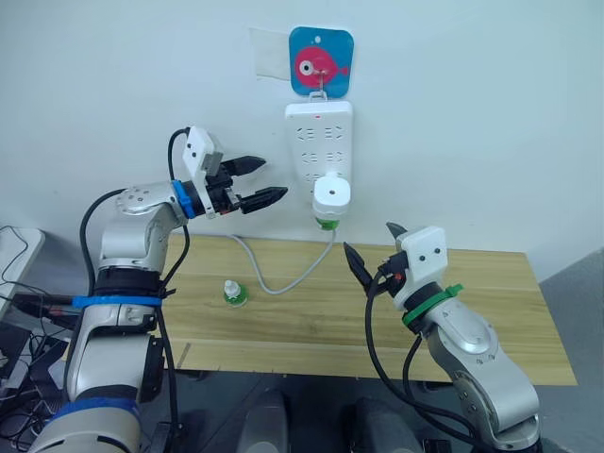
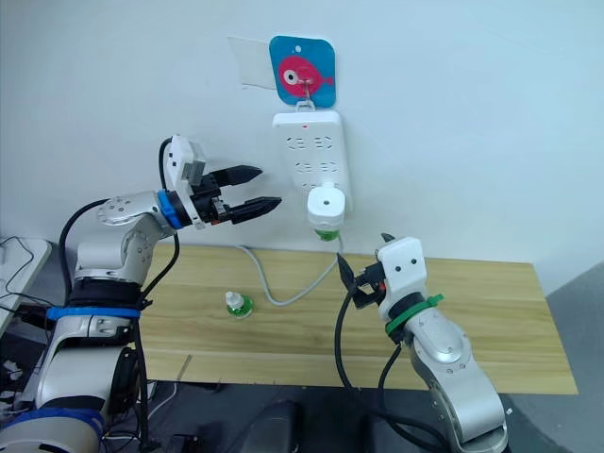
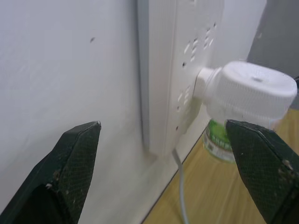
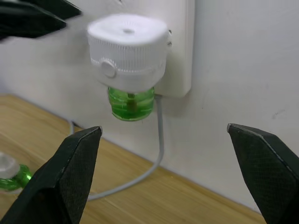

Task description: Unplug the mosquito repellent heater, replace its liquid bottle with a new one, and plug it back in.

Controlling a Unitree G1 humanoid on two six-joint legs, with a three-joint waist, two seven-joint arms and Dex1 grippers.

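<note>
The left gripper [image 1: 260, 181] hangs open in the air, its two black fingers spread and pointing right toward the power strip [image 1: 319, 149] on the wall, empty and just left of it. The right gripper [image 1: 371, 247] is also open and empty, raised above the wooden table [image 1: 491, 311] below and right of the strip. The mosquito repellent heater [image 1: 331, 197] sits plugged into the strip's lower end, a green liquid bottle [image 4: 131, 103] under it. A second small green bottle [image 1: 234, 293] stands on the table's left part, probably capped. The strip's grey cord [image 1: 283, 278] trails down onto the table.
</note>
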